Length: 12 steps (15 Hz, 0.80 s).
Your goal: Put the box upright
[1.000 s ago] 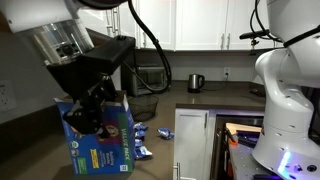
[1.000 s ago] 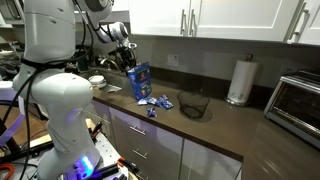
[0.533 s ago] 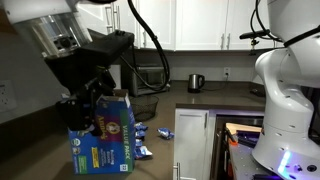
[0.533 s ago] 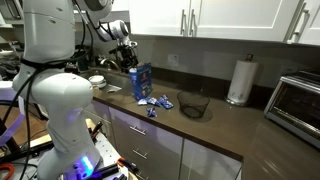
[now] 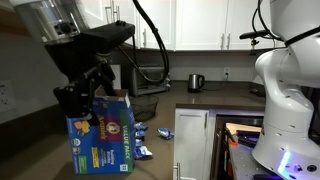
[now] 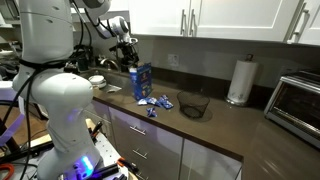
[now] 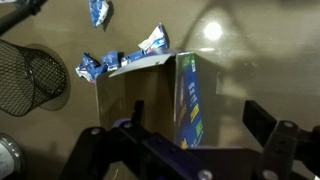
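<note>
The box (image 5: 105, 135) is a large blue cardboard snack box with a round orange-red picture. It stands upright on the dark counter and shows in both exterior views (image 6: 140, 83). My gripper (image 5: 85, 92) hangs just above its top edge, open and holding nothing. It also shows in the exterior view from farther off (image 6: 127, 55). In the wrist view I look down on the box (image 7: 140, 100), its blue side facing right. My gripper's (image 7: 196, 118) two fingers stand well apart on either side of its blue wall without touching.
Small blue snack packets (image 6: 152, 103) lie on the counter beside the box (image 7: 150, 42). A black wire mesh bowl (image 6: 193, 103) stands further along, then a paper towel roll (image 6: 238, 80) and a toaster oven (image 6: 300, 100). A kettle (image 5: 196, 82) stands at the back.
The gripper has lifted up off the box and opened. The box was tilted in its grasp and now stands straight on the counter.
</note>
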Each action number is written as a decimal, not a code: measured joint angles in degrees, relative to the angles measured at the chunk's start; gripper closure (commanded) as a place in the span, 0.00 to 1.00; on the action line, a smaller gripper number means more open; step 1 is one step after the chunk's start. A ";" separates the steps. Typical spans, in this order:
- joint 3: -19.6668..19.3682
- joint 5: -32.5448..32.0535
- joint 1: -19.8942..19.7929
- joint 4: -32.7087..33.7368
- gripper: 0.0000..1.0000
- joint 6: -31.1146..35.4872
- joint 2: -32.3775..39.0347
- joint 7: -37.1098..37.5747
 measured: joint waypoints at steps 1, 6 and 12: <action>-0.07 0.00 -0.02 0.00 0.00 0.00 -0.38 -0.01; -0.30 0.00 -0.73 -0.07 0.00 0.00 -3.53 -0.47; -0.41 0.00 -2.23 -2.57 0.00 0.00 -9.43 -0.52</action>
